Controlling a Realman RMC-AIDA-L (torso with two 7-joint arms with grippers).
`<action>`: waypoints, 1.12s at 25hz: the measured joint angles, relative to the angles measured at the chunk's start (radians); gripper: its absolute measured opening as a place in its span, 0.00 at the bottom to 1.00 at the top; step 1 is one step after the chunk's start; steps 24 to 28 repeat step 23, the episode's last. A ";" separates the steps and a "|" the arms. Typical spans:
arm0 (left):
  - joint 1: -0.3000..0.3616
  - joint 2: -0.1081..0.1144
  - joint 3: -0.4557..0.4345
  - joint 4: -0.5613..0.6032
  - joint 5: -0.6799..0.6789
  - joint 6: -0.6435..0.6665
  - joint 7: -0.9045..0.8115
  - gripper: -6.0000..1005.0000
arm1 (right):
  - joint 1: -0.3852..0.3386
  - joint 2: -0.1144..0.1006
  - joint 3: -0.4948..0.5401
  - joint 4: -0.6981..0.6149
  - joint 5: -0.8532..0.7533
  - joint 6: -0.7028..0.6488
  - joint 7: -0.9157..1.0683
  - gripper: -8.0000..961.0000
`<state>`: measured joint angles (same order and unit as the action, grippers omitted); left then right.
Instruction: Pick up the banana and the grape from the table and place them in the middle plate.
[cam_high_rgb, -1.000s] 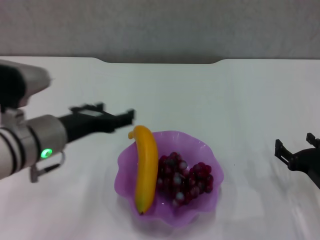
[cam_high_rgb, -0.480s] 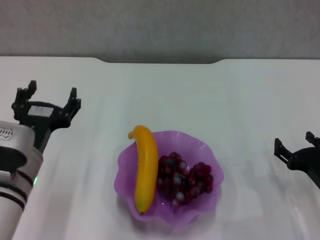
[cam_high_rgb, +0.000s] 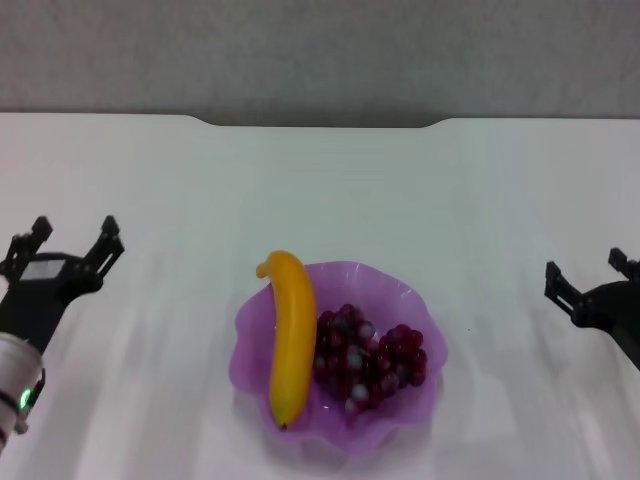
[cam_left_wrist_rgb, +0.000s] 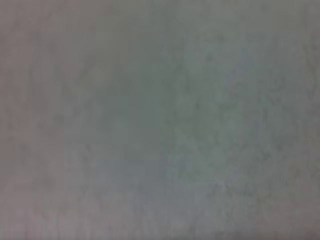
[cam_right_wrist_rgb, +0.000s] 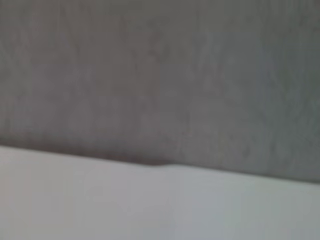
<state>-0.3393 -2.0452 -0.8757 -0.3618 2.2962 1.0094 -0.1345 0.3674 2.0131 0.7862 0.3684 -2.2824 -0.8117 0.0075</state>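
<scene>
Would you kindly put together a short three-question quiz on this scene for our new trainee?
1. True or false: the banana lies inside the purple plate.
2. What lies beside it in the plate?
3. Which gripper holds fruit: A the left gripper, B the right gripper, C neither?

Key: 1 true. 2 the grapes. 3 C; both are open, out to the sides above the table.

A plain grey, faintly mottled wall (cam_high_rgb: 320, 55) runs across the far side of the scene in the head view, filling the band above the white surface. The left wrist view shows only a flat grey, blotchy surface (cam_left_wrist_rgb: 160, 120) with no edges or objects. In the right wrist view the same kind of grey textured wall (cam_right_wrist_rgb: 160, 75) takes up the upper part.
</scene>
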 joint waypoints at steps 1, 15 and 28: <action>0.004 -0.001 0.002 0.012 0.005 0.008 -0.031 0.89 | -0.003 0.000 -0.003 -0.001 0.000 -0.019 0.000 0.93; 0.032 -0.004 0.044 0.015 0.007 -0.018 -0.079 0.89 | -0.045 0.000 -0.009 -0.033 0.007 -0.098 -0.001 0.93; 0.018 -0.005 0.032 0.020 0.005 -0.035 -0.062 0.89 | -0.031 0.001 -0.019 -0.029 0.002 -0.092 -0.001 0.93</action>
